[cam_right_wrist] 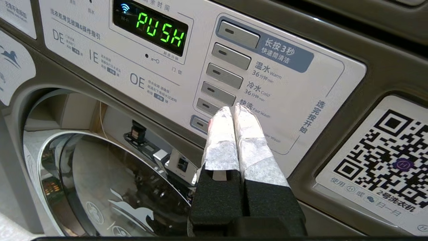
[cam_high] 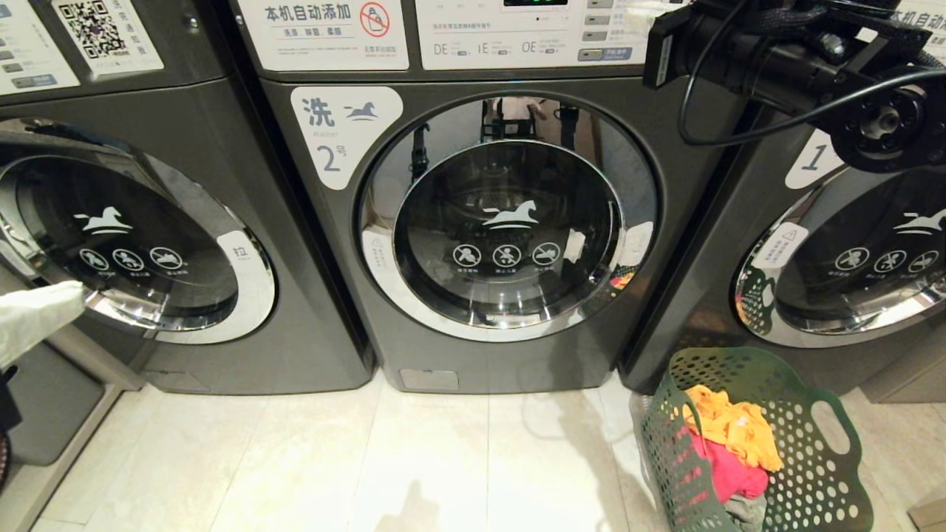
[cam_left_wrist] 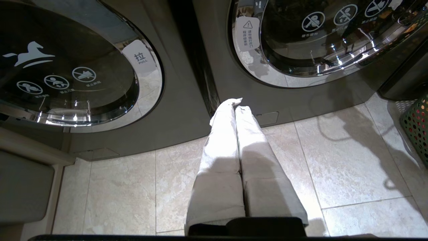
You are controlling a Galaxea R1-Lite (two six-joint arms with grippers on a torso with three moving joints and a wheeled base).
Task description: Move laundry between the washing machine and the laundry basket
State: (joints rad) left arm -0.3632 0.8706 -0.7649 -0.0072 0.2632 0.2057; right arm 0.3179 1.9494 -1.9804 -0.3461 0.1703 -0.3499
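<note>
A dark grey front-loading washing machine [cam_high: 510, 222] labelled 2 fills the frame's centre, its round chrome-rimmed door shut. At lower right, a green perforated laundry basket [cam_high: 813, 473] holds orange-yellow, pink-red and grey laundry [cam_high: 732, 443].

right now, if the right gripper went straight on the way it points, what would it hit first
Most likely the control panel of washer 2. The shut right gripper points at the lower buttons in the column, with its tips close to them, though I can't judge the gap or whether they touch.

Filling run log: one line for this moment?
left gripper: shut, low | right gripper: shut, at washing machine panel | laundry: in laundry basket
</note>
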